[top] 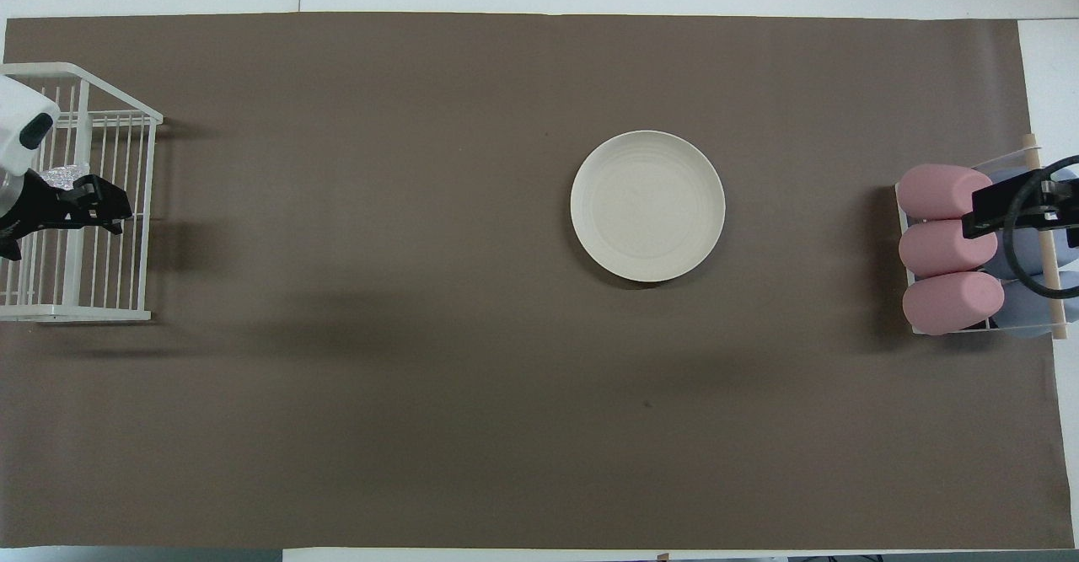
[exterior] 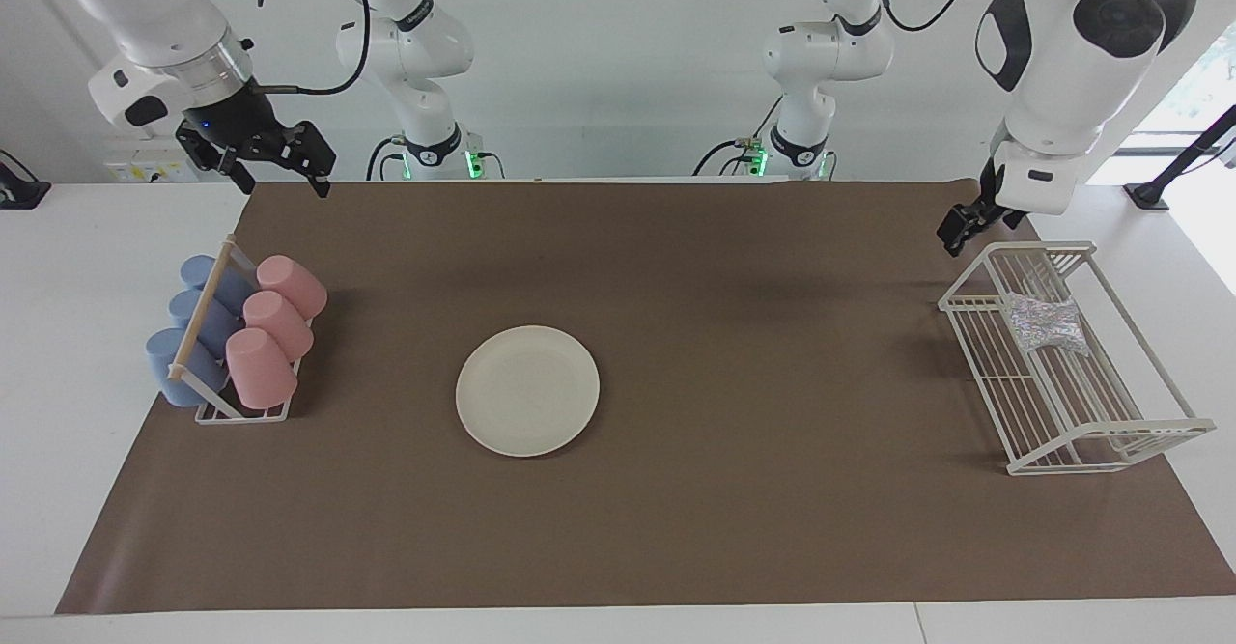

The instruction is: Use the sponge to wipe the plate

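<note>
The right hand (exterior: 280, 173) hangs in the air high over the cup rack, at the right arm's end of the tabletop (exterior: 58, 335), its fingers spread and empty. This arm waits. In the overhead view the right hand (top: 978, 216) shows over the cup rack.

The left hand (exterior: 956, 236) hangs well above the mat at the left arm's end, above the middle of the rack's (exterior: 1110, 451) length, touching nothing. Its fingers are seen edge-on, spread as far as they go, with nothing between them. From overhead the left hand (top: 105, 212) covers part of the rack (top: 76, 313).

The sponge (exterior: 1045, 324) lies inside the rack, on its wire floor, toward the end nearer the robots. From overhead only a bit of the sponge (top: 63, 177) shows beside the left hand.

At the right arm's end a small cup rack (exterior: 241, 412) holds three pink cups (exterior: 275, 325) and three blue cups (exterior: 193, 335), all lying tilted against a wooden bar (exterior: 201, 311).

The plate (exterior: 527, 390) lies flat on the mat, farther from the robots than the sponge, well apart from both racks and somewhat toward the right arm's end. It is bare.
</note>
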